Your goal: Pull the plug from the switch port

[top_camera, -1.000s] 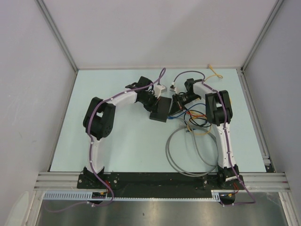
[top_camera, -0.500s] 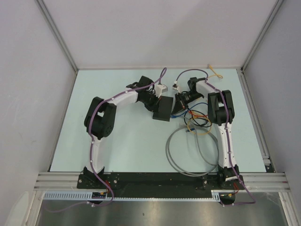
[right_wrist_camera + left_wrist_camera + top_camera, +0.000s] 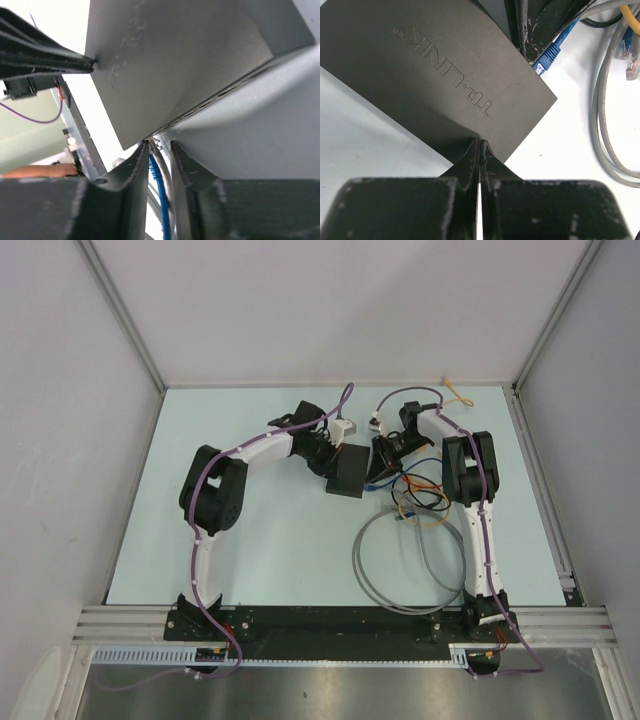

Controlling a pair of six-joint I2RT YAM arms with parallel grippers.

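At mid-counter [image 3: 260, 540], the switch [image 3: 346, 472] is pressed at one corner by the closed left end effector [image 3: 480, 145], whose arm reaches in low from the left. The right end effector [image 3: 159, 147], wrist pitched down, is closing around the blue plug [image 3: 547, 52] at the port edge. The extraction itself appears to be in hand; it calls for a straight pull along the plug axis while the left arm braces the switch.
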